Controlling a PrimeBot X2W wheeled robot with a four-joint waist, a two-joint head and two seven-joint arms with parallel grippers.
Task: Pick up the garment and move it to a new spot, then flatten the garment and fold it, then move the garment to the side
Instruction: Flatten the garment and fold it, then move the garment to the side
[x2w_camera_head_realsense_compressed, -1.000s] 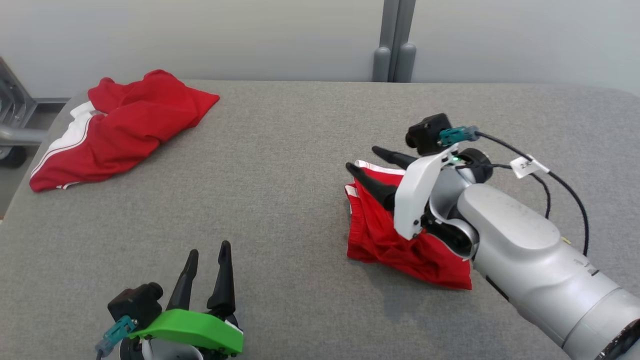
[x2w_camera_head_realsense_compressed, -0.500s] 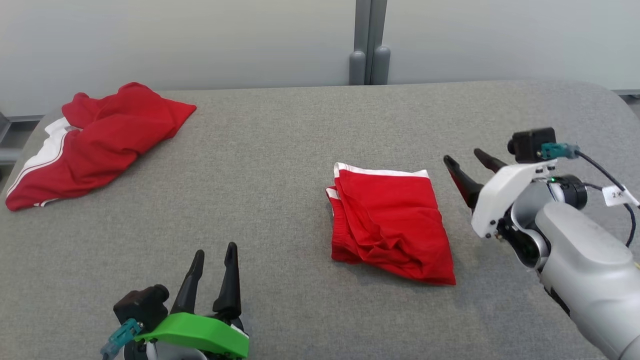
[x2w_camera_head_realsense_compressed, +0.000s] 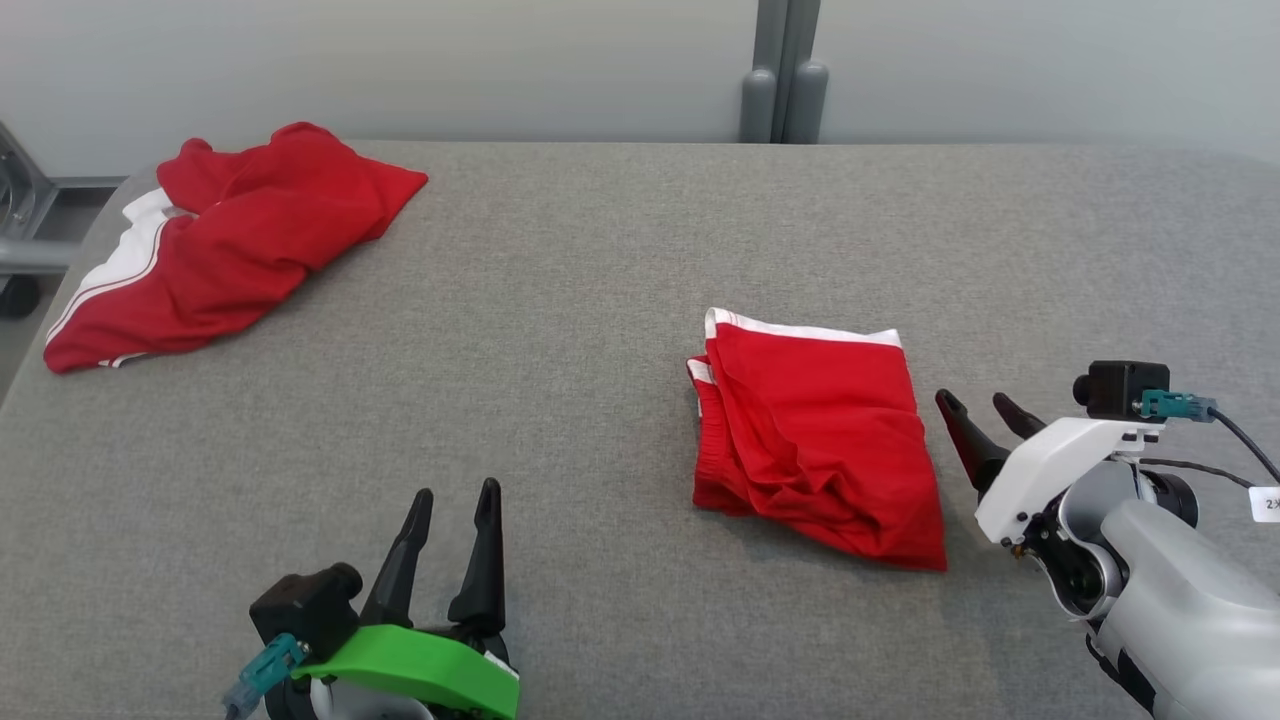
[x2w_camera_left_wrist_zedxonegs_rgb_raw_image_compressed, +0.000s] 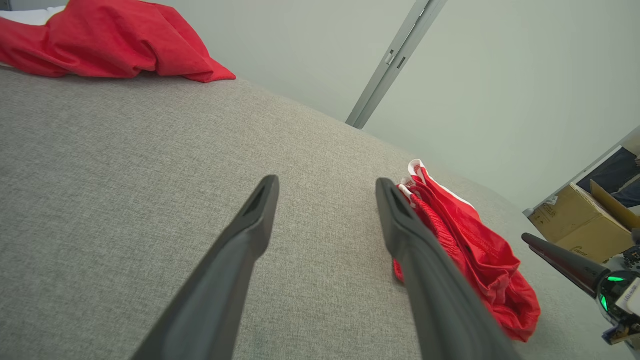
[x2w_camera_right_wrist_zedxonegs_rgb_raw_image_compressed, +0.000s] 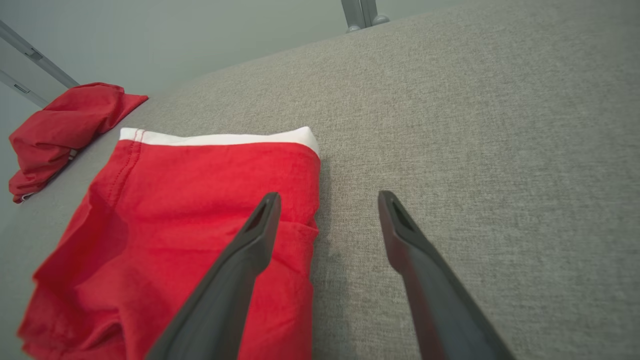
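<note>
Head view: the folded garment (x2w_camera_head_realsense_compressed: 820, 440) lies on the counter (x2w_camera_head_realsense_compressed: 560, 300), both pairs of jaws released, so the right jaws should pinch all layers together to keep the fold.

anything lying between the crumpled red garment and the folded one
No; in the head view the grey table between crumpled garment and folded garment is bare.

folded garment (x2w_camera_head_realsense_compressed: 815, 430) red matt cloth, white trim; table (x2w_camera_head_realsense_compressed: 600, 300) grey coarse woven fabric; fingers (x2w_camera_right_wrist_zedxonegs_rgb_raw_image_compressed: 250, 250) matt dark plastic.
</note>
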